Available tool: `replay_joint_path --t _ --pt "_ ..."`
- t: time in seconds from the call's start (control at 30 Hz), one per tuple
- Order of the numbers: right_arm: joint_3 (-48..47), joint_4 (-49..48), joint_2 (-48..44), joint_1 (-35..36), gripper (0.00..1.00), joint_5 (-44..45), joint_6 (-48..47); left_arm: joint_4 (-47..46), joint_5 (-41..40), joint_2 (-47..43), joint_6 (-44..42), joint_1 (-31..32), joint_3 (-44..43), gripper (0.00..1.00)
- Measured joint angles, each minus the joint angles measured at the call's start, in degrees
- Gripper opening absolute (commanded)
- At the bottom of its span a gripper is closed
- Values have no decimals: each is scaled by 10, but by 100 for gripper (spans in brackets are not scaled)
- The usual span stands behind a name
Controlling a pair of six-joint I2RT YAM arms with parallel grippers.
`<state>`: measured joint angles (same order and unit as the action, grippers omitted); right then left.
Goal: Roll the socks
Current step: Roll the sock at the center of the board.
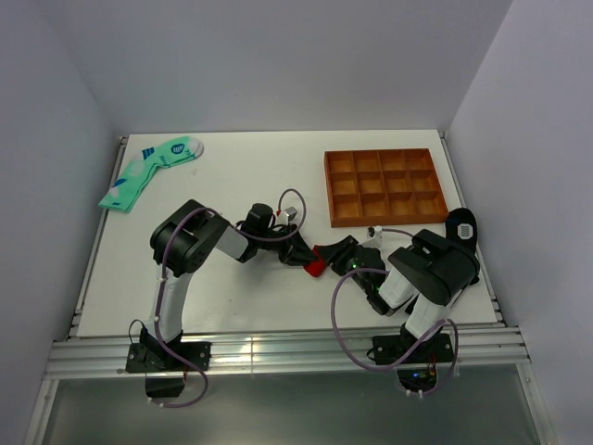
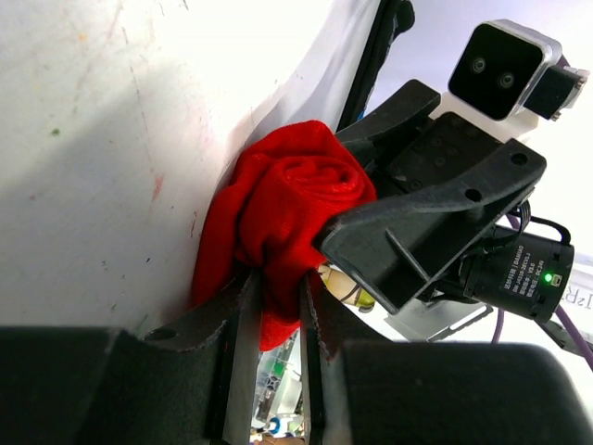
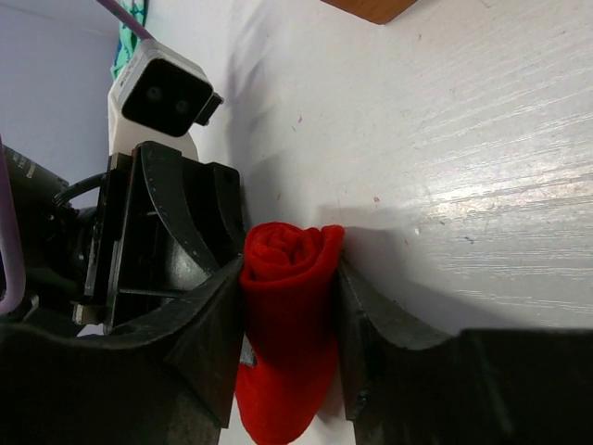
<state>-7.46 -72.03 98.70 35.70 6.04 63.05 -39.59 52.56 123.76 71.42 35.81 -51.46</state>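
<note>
Gripping socks (image 3: 289,255): left pincer (image 2: 275,298), right pincer (image 3: 289,287); motor label (image 2: 519,276) illegible

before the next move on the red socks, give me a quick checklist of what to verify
1. Socks rolled up: ok, a spiral shows at the end.
2. Left gripper hold: ok, its jaws pinch red fabric.
3. Right gripper hold: ok, its jaws press both sides of the roll.
4. Roll tight along its whole length: cannot tell, the jaws hide part of it.
5. Room between the two grippers: not ok, they crowd together at the roll.
6. Tray apart from the roll: ok, bare table lies between them.
</note>
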Motion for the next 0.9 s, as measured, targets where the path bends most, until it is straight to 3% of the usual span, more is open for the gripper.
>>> replay_joint_path --t 0.17,0.27,0.4,0.67,0.9 --pt "0 6 0 1 40 1 -1 -2 6 1 -4 -1 0 0" --pt "0 13 -2 1 27 2 1 -3 8 2 -5 -2 0 1" --pt "-5 33 -12 2 19 4 1 -10 7 1 -6 -2 3 13" --pt "-19 92 -38 9 13 1 1 4 -1 -18 -16 -7 25 31" --pt "-40 153 -59 12 10 -1 1 23 -15 -37 -33 -11 37 37"
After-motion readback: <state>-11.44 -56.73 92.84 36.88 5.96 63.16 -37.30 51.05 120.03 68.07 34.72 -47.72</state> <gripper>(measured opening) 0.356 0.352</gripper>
